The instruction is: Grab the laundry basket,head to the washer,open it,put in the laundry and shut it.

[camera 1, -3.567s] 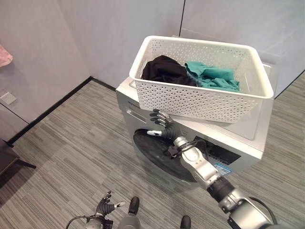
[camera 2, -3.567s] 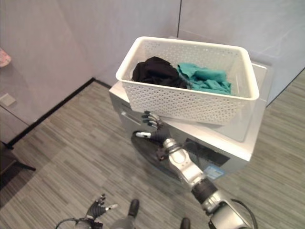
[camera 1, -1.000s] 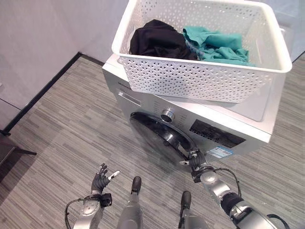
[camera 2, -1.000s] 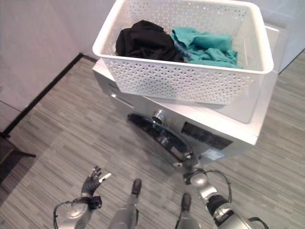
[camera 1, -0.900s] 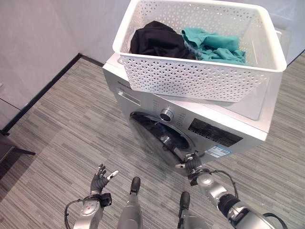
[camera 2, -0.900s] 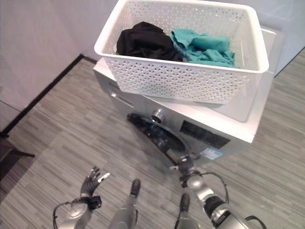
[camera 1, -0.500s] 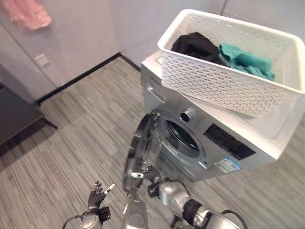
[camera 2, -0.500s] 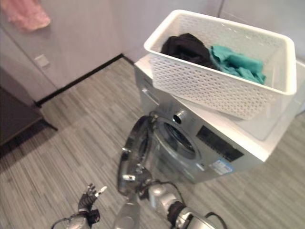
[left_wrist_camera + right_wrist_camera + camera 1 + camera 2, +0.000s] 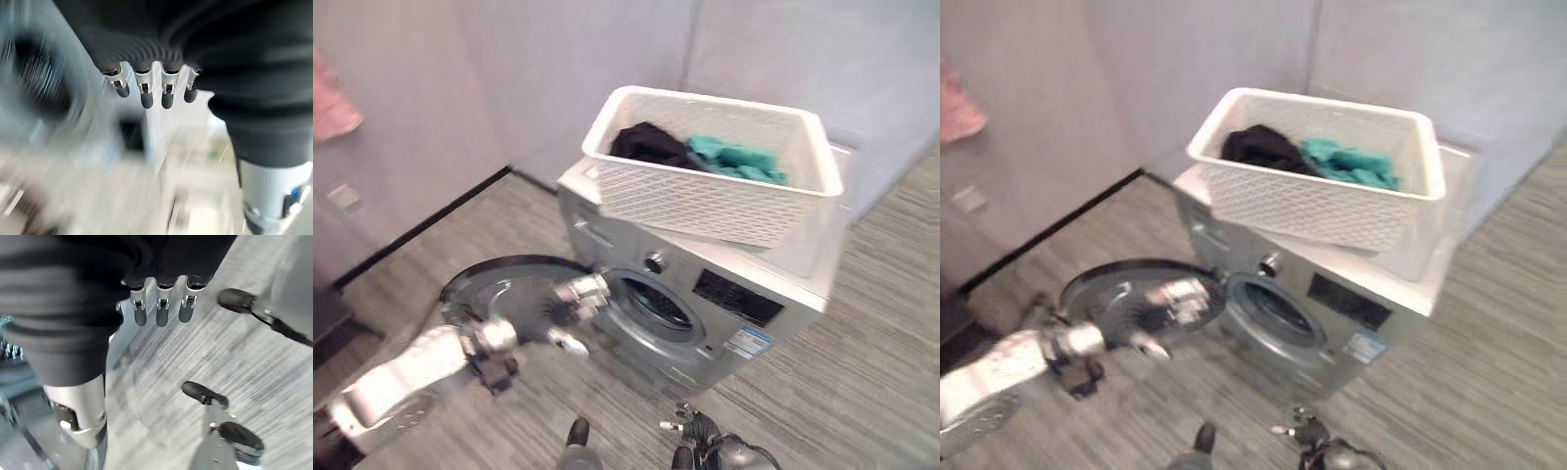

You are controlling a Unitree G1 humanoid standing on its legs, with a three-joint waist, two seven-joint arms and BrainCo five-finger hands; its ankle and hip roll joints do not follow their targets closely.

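Observation:
The white perforated laundry basket (image 9: 705, 201) stands on top of the silver washer (image 9: 773, 294). A black garment (image 9: 641, 145) and a teal garment (image 9: 736, 157) lie inside it. The washer's round door (image 9: 499, 284) is swung wide open to the left, baring the drum opening (image 9: 653, 304). My left hand (image 9: 576, 294) reaches in from the left, blurred, at the door's edge beside the opening, with fingers relaxed and nothing held. Whether it touches the door I cannot tell. My right hand (image 9: 703, 429) hangs low before the washer, open and empty.
Grey walls stand close behind and to the left of the washer, with a black baseboard (image 9: 421, 225). A pink cloth (image 9: 328, 108) hangs at the upper left above a wall socket (image 9: 342, 196). Grey plank floor (image 9: 862, 372) spreads in front and to the right.
The door has swung fully open to the left. My right hand has left it and dropped low. My left arm has risen to the door's edge. The camera has shifted.

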